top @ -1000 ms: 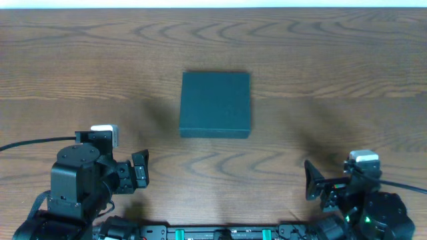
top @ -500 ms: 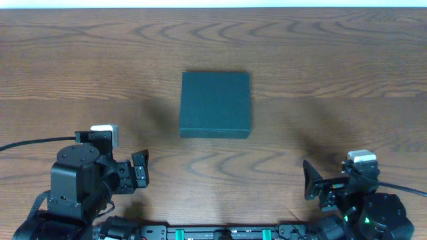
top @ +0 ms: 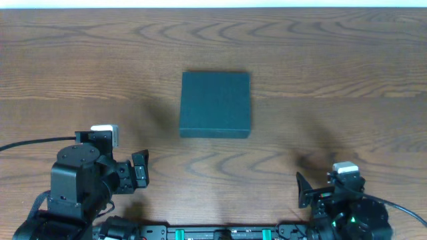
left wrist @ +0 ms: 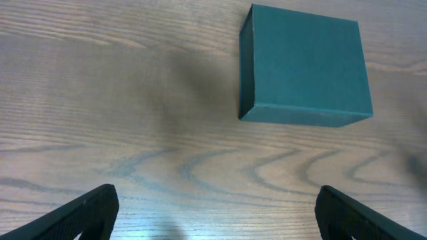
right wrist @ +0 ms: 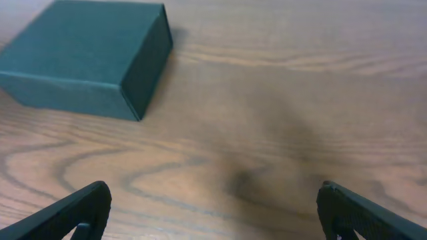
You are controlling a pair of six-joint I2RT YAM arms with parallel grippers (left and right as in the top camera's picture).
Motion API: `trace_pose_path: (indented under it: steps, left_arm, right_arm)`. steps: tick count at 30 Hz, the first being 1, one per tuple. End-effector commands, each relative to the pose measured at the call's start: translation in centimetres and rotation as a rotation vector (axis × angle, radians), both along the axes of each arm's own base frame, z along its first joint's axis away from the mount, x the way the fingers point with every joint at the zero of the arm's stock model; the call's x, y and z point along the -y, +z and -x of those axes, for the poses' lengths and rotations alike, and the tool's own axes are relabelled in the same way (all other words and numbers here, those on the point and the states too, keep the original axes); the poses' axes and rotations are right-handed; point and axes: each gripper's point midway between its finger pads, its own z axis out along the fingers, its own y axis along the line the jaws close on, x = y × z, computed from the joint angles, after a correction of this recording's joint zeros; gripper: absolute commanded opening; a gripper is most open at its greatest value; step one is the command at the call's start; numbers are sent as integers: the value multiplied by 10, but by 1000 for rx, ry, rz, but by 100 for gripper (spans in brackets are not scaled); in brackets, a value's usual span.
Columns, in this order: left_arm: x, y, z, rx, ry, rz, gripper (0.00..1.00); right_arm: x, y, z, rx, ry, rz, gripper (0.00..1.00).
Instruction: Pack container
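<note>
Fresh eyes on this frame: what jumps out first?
The dark teal container grabs the eye, sitting closed and flat at the middle of the wooden table. Next come the two black arms at the near edge, with the left gripper and right gripper both open. Both are well short of the box and touch nothing.

The container sits flat on the table, pretty much centred left to right and nothing on top of it. The left gripper is at the near-left edge and the right gripper at the near-right, with the container ahead, between them and well apart from both
</note>
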Motion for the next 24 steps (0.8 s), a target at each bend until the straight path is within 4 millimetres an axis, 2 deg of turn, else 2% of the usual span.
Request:
trace_pose_path:
  steps: [1, 8, 14, 24]
  left_arm:
    - [0, -1, 1, -5, 2, 3, 95]
    - [0, -1, 1, -5, 3, 3, 95]
    - [0, -1, 1, -5, 2, 3, 95]
    - [0, -1, 1, -5, 2, 3, 95]
  right_arm:
    - [4, -9, -3, -10, -13, 28, 99]
    - [4, -35, -6, -65, -14, 41, 99]
    - [-5, -62, 2, -159, 33, 28, 99]
    - [-5, -68, 4, -180, 37, 34, 99]
